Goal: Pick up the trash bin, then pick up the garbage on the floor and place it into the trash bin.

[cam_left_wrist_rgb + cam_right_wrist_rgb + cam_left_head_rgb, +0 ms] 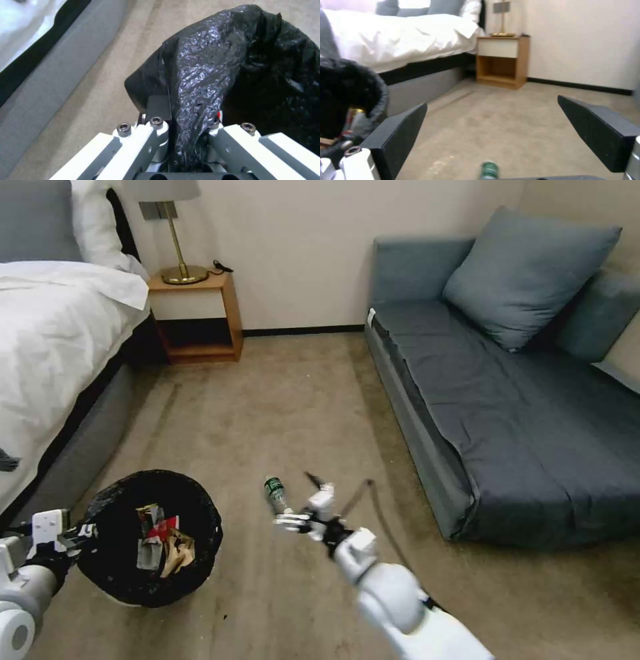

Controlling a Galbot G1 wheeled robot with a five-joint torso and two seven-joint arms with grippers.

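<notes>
Black liner of the bin (150,537) is clamped at its near rim by the left pincer (186,135), beside the bed (53,353). Wrappers (160,543) lie inside the bin. Right pincer (303,513) hangs high over the carpet (267,407), fingers (400,135) spread wide apart, above the bottle (276,493), which lies on the floor between bin and sofa (520,413).

Trash bin (152,540): glossy black liner. Bottle (275,493): clear, green label. Carpet (280,407) beige. Sofa (507,407) grey-blue.
</notes>
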